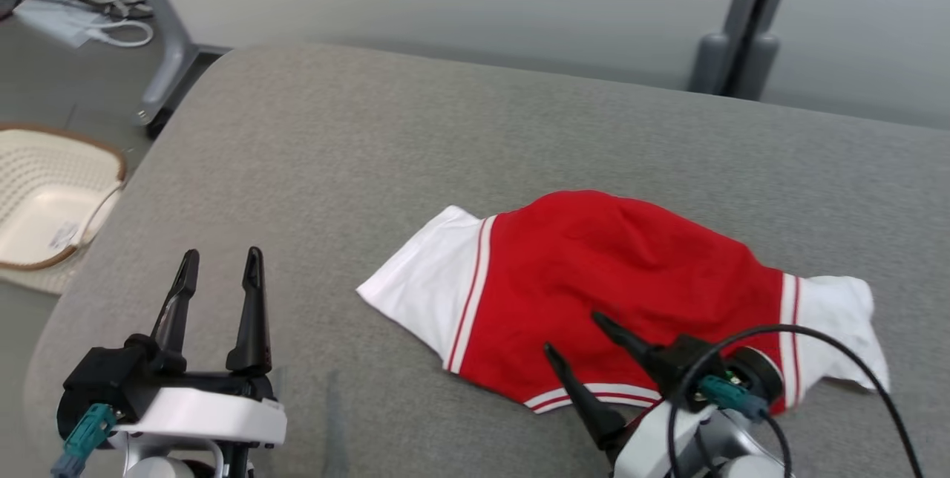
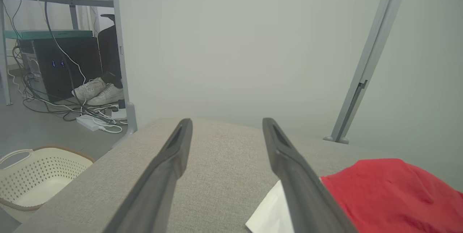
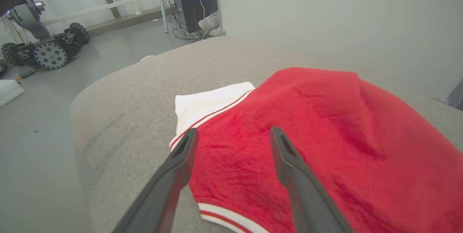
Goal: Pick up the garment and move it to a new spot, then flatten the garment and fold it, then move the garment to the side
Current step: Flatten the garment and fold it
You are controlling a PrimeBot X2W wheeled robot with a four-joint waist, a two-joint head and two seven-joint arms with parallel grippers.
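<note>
On the surface [image 1: 334,151], far from its left edge, your garment [image 1: 616,277] rumpled, right gripper [image 1: 571,332] splayed wide above its near hem, left gripper [image 1: 223,254] likewise wide but over bare cushion, both empty.

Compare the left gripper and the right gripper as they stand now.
The left gripper stands over bare grey cushion, clear of the garment; the right gripper is over the garment's red near edge. The left gripper's fingers point straight up the head view; the right gripper's slant toward its left. Both are open and empty.
</note>
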